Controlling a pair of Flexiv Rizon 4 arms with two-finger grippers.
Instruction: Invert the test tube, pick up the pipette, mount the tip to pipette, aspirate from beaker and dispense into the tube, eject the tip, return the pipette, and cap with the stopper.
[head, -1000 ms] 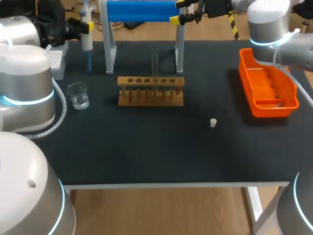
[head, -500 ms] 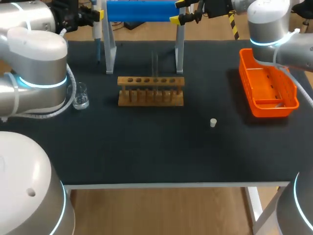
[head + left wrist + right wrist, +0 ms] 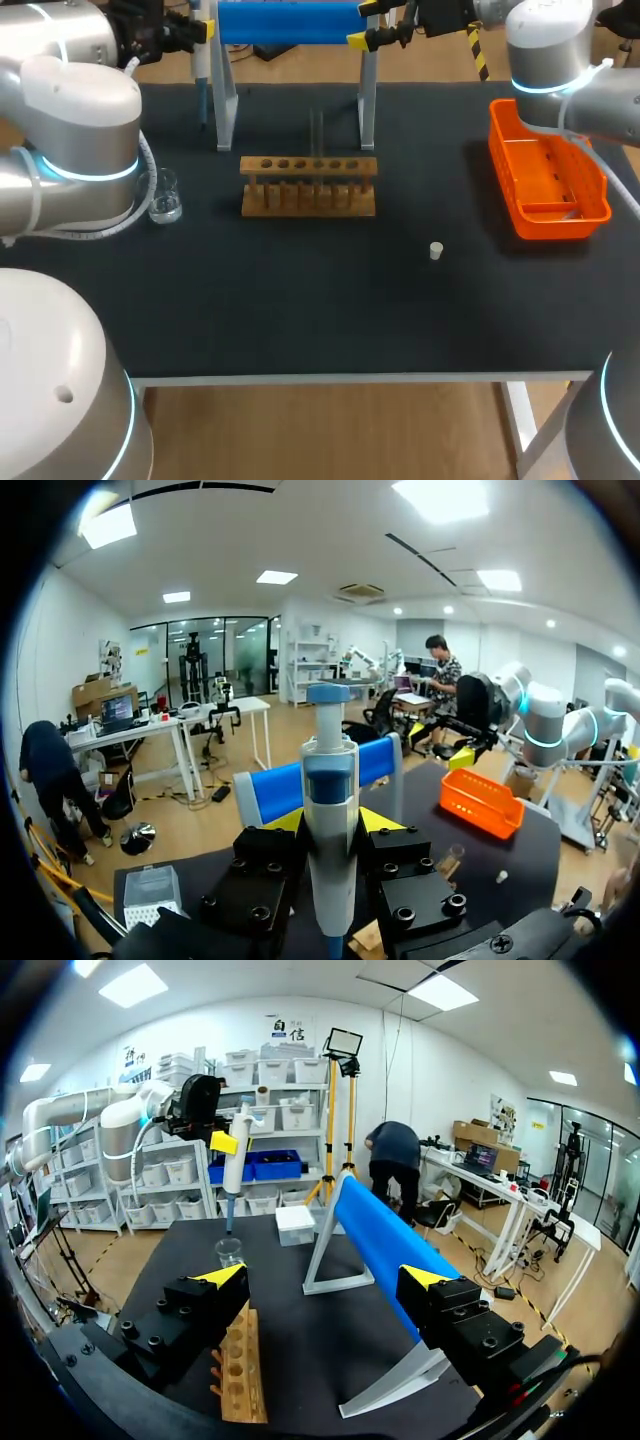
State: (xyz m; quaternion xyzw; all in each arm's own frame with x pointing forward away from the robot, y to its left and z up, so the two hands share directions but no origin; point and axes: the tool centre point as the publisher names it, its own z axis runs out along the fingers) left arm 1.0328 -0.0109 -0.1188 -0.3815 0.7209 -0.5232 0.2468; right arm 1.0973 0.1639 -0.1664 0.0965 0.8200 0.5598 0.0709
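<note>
My left gripper (image 3: 203, 32) is shut on the white and blue pipette (image 3: 201, 70), held upright at the table's back left beside the stand's left leg. In the left wrist view the pipette (image 3: 330, 820) stands between the fingers of my left gripper (image 3: 330, 830). The blue-barred pipette stand (image 3: 290, 22) is at the back. A clear test tube (image 3: 318, 135) stands in the wooden rack (image 3: 308, 187). The beaker (image 3: 165, 196) sits left of the rack, the white stopper (image 3: 436, 250) to its right. My right gripper (image 3: 372, 25) is open by the bar's right end; its fingers hover near the bar (image 3: 385, 1250) without touching.
An orange basket (image 3: 545, 175) stands at the right side. The white tip box (image 3: 297, 1225) sits at the back left corner, hidden by my left arm in the head view. The stand's white legs (image 3: 226, 105) rise just behind the rack.
My left arm has swung the pipette from above the beaker's far side rightward and back to the stand's left leg. It has held still for the last half second. The right arm has not moved.
</note>
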